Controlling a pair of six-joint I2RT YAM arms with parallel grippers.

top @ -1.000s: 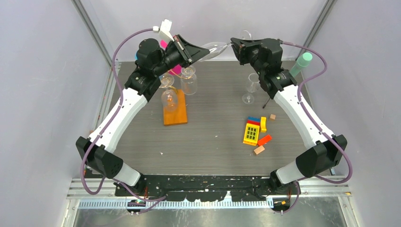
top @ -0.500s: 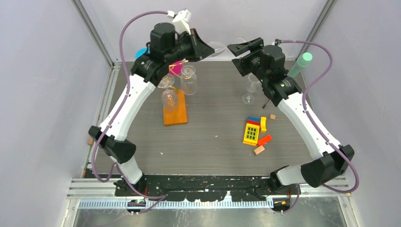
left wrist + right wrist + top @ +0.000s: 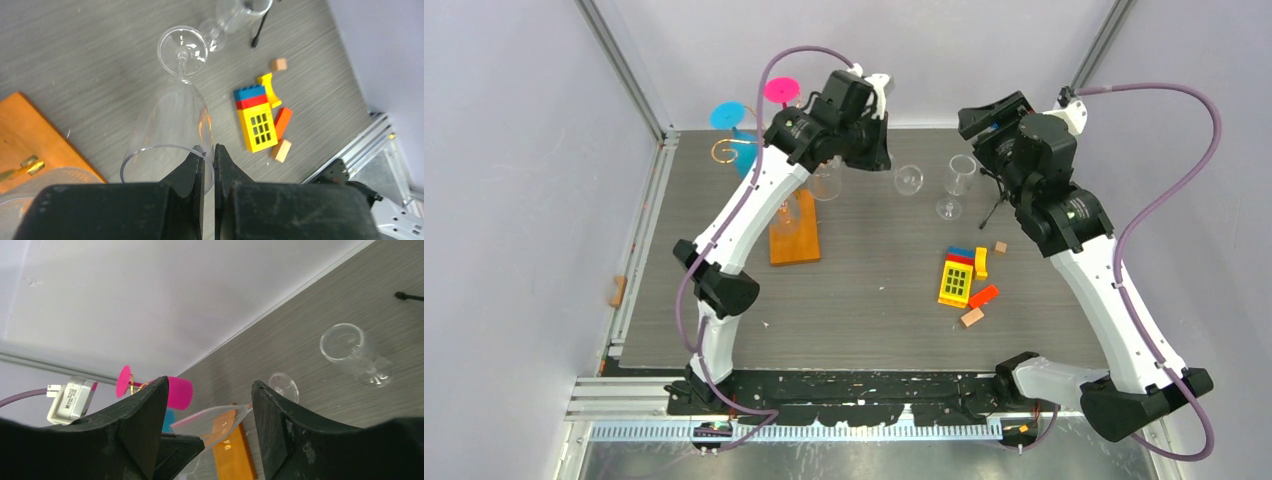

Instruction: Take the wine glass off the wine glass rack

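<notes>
A clear wine glass (image 3: pixel 175 122) hangs tilted, foot (image 3: pixel 182 47) pointing down and away, with my left gripper (image 3: pixel 209 156) shut on its rim. From above, that gripper (image 3: pixel 879 158) is at the back middle of the table and the glass foot (image 3: pixel 908 180) sticks out to its right. The wine glass rack (image 3: pixel 794 243), gold wire on an orange wooden base, stands left of it and carries pink (image 3: pixel 781 90), cyan (image 3: pixel 729 115) and clear glasses. My right gripper (image 3: pixel 977 118) stands open, apart from the glass. Between its spread jaws the right wrist view shows the held wine glass (image 3: pixel 215 422) at a distance.
Another clear glass (image 3: pixel 959 175) stands upright to the right of the held one. A black tripod leg (image 3: pixel 994 210) shows beside it. Colored blocks, including a yellow window piece (image 3: pixel 954 282), lie at the right middle. The back wall is close behind both grippers.
The right gripper opened, let go of the glass and drew back to the right. The left arm swung the glass rightward and down toward the table, away from the rack.
</notes>
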